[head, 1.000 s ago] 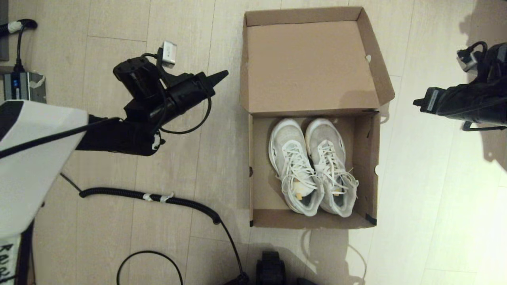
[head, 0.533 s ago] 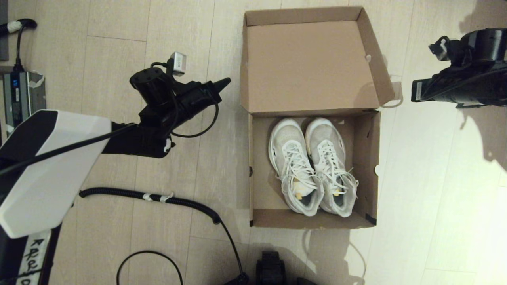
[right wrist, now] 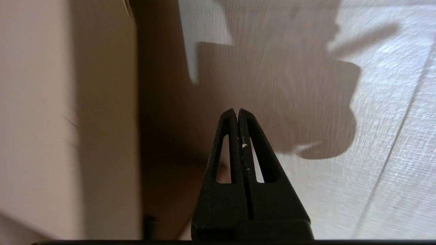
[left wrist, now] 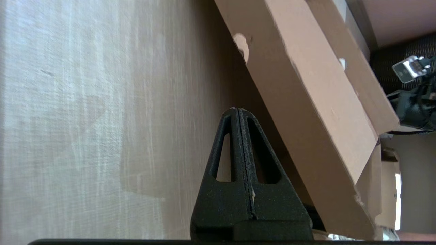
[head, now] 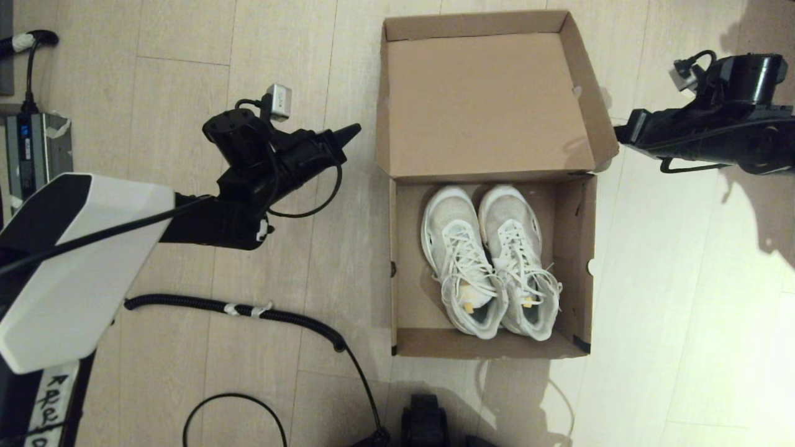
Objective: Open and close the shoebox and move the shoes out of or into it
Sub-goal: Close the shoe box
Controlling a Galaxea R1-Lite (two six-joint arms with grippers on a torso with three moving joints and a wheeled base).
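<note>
The brown shoebox lies open on the floor, its hinged lid folded back away from me. Two white sneakers lie side by side inside it, toes toward the lid. My left gripper is shut and empty, hovering just left of the lid's left flap. On the other side, my right gripper is also shut and empty, its tip close to the lid's right flap.
A black corrugated cable runs over the wood floor to the box's left. A grey device sits at the far left edge. A dark object stands at the near edge, below the box.
The right arm has swung in leftward, bringing its tip from well clear of the box up to the lid's right flap. The left arm moved slightly toward the lid, then held still.
</note>
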